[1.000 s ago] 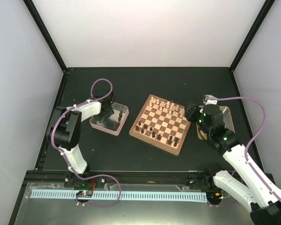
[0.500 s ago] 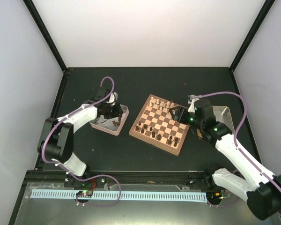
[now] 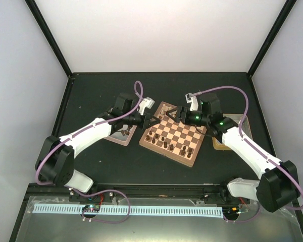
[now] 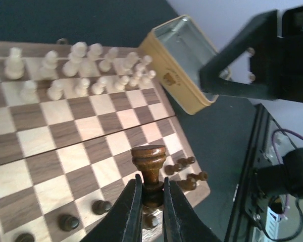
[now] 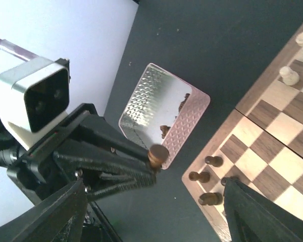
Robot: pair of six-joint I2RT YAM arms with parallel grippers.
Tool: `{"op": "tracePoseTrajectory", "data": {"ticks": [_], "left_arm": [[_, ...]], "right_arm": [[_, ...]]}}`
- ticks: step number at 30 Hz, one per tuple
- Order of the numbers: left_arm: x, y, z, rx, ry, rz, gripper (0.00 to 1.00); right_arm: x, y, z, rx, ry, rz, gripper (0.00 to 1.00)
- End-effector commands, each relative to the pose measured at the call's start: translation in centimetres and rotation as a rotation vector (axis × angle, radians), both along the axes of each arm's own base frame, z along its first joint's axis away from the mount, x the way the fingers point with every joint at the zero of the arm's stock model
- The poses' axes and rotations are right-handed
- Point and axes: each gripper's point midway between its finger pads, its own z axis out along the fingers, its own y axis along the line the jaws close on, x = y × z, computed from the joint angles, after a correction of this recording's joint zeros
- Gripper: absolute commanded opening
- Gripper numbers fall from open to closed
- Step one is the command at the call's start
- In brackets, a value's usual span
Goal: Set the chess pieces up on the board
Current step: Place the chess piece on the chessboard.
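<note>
Your left gripper [image 4: 149, 190], clamping a dark brown wooden chessman [image 4: 148, 164], has swung from the pink metal tray [image 5: 184, 132] to the checked wooden board [image 3: 178, 132]; your right gripper [image 3: 179, 113] now gapes open.

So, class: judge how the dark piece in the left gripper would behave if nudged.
The piece looks like stiff turned wood, probably light. With a wide head on a thin stem, it may tip if nudged. Its round stem could slip in the left gripper.

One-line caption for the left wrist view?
Dark brown chess piece pinched in the left fingers above the board, cream-white pieces ranked on its far side.
</note>
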Motion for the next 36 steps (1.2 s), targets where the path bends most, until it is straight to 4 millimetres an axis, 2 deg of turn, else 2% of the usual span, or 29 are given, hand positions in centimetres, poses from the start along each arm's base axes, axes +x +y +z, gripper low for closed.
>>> {"op": "tracePoseTrajectory", "data": {"ticks": [1,4,12,20,27,30,32,36], "left_arm": [[-1.5,-2.0,3.7,-0.113,-0.140,-0.177,0.02],[-2.0,-2.5,4.3,-0.142,-0.152,-0.220,0.02],[-2.7,-3.3,4.7,-0.156,-0.151,-0.264,0.01],[-2.4,-3.4,5.4,-0.170,-0.165,-0.255,0.02],[-2.1,-3.6,6.6,-0.194,-0.184,-0.248,0.02],[-2.1,-3.7,6.8,-0.197,-0.184,-0.247,0.02],[-2.1,-3.6,6.9,-0.201,-0.179,-0.238,0.08],[-1.8,-3.3,7.6,-0.235,-0.178,-0.184,0.46]], "right_arm": [[0.3,1.2,1.6,0.059,-0.009,0.050,0.73],[0.2,1.7,0.8,0.063,0.029,0.080,0.66],[0.1,2.6,0.1,0.088,0.074,0.123,0.59],[-0.4,3.3,0.1,0.182,0.146,0.129,0.31],[-1.5,3.5,0.9,0.259,0.184,0.154,0.21],[-1.7,3.3,1.1,0.265,0.182,0.142,0.10],[-1.6,3.2,1.5,0.279,0.178,0.123,0.06],[-1.2,2.6,2.8,0.395,0.193,0.035,0.02]]}}
